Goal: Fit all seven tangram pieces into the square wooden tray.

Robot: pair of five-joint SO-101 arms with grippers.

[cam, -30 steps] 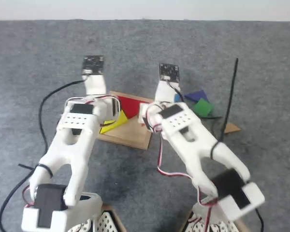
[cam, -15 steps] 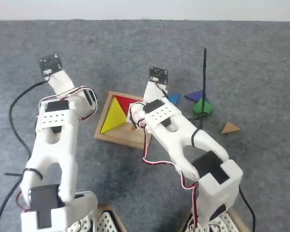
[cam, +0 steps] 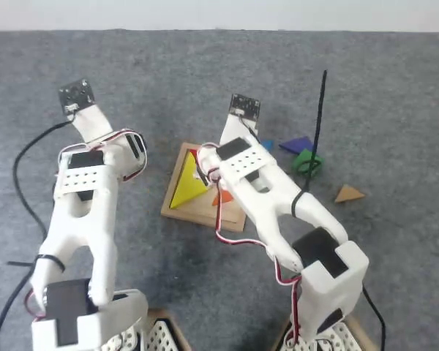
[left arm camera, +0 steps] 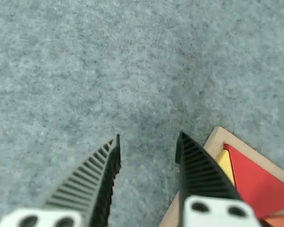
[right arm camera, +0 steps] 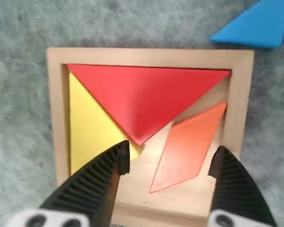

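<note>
Left gripper (left arm camera: pixel 146 144): jaws apart, nothing between them. It hangs over bare grey carpet (left arm camera: pixel 109 61), just left of the tray (left arm camera: pixel 217 135), one corner of which shows beside a finger.

Right gripper (right arm camera: pixel 173 153): jaws wide apart, holding nothing. It hangs above the tray (right arm camera: pixel 151 55), with one fingertip over the meeting point of the yellow and red pieces and the other over the tray's rim beside the orange piece.

Left arm (cam: pixel 88 197): at the left of the table, well apart from the loose pieces.

Right arm (cam: pixel 263 190): reaches over the tray's right half and hides part of it.

Tray (cam: pixel 197 214): square, wooden, flat on the carpet between the two arms and turned slightly askew. It holds three pieces.
- Yellow triangle (right arm camera: pixel 87 127) (cam: pixel 184 186): large, seated along the left wall.
- Red triangle (right arm camera: pixel 146 94) (cam: pixel 194 156): large, long edge along the far wall, one edge flush against the yellow.
- Orange parallelogram (right arm camera: pixel 187 149) (cam: pixel 223 197): in the right part, close under the red and lying at a slant, with bare wood beside it and on the near side.

Loose pieces, all on the carpet right of the tray:
- Blue triangle (right arm camera: pixel 255 23) (cam: pixel 267 145): near the tray's far right corner, not touching it.
- Purple piece (cam: pixel 298 144): right of the blue one.
- Green piece (cam: pixel 305 159): just near of the purple one.
- Tan triangle (cam: pixel 348 194): farthest right, apart from the others.

Black cable (cam: pixel 318 124): rises upright by the green piece.
</note>
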